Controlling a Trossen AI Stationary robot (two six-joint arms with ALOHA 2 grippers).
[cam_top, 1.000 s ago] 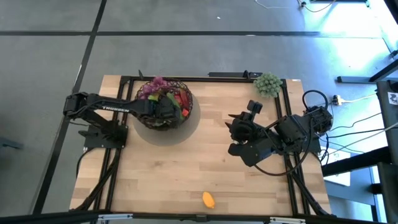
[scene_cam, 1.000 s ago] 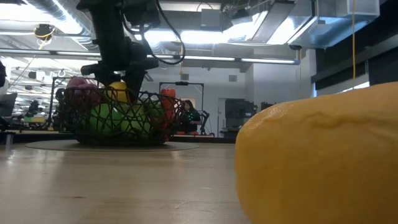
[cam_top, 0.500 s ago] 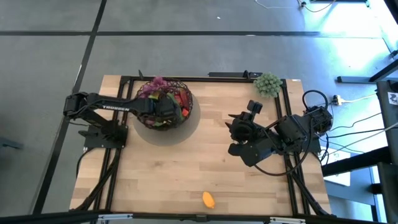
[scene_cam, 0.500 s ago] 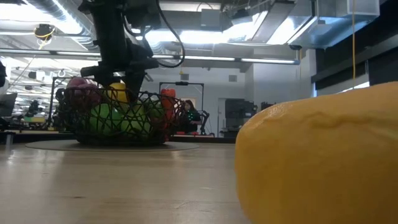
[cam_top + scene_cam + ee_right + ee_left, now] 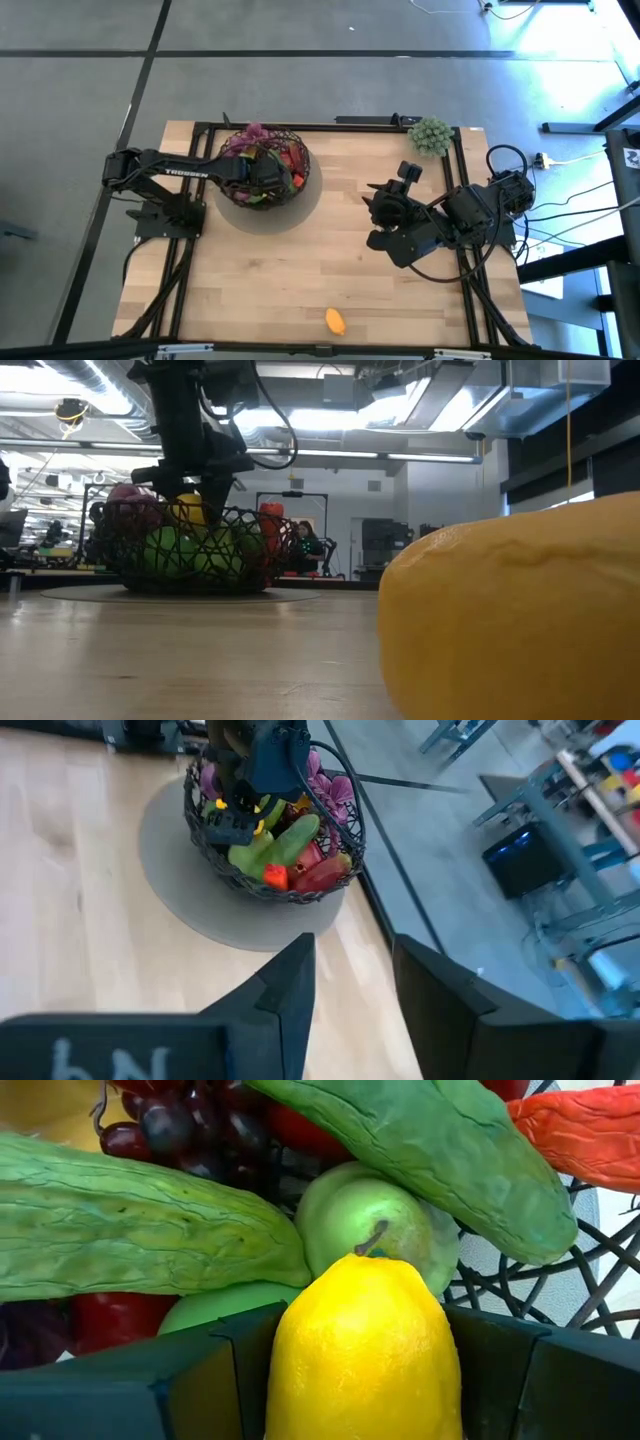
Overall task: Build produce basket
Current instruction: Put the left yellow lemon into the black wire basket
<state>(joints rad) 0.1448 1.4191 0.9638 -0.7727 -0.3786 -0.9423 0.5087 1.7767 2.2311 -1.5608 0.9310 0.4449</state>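
"trossen" lettering on left arm (image 5: 180, 172)

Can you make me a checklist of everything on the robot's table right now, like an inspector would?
Surface: wooden table, a round grey mat under the basket.
Job's things: basket full of produce; one orange-yellow fruit lies alone near the front edge.
Clutter: pale-green bushy clump at the far right corner.
Grippers: left gripper over the basket, jaws holding a lemon; right gripper waits at the right, holding nothing.
Cables: black leads by the right arm's base.
Surroundings: a person far behind.
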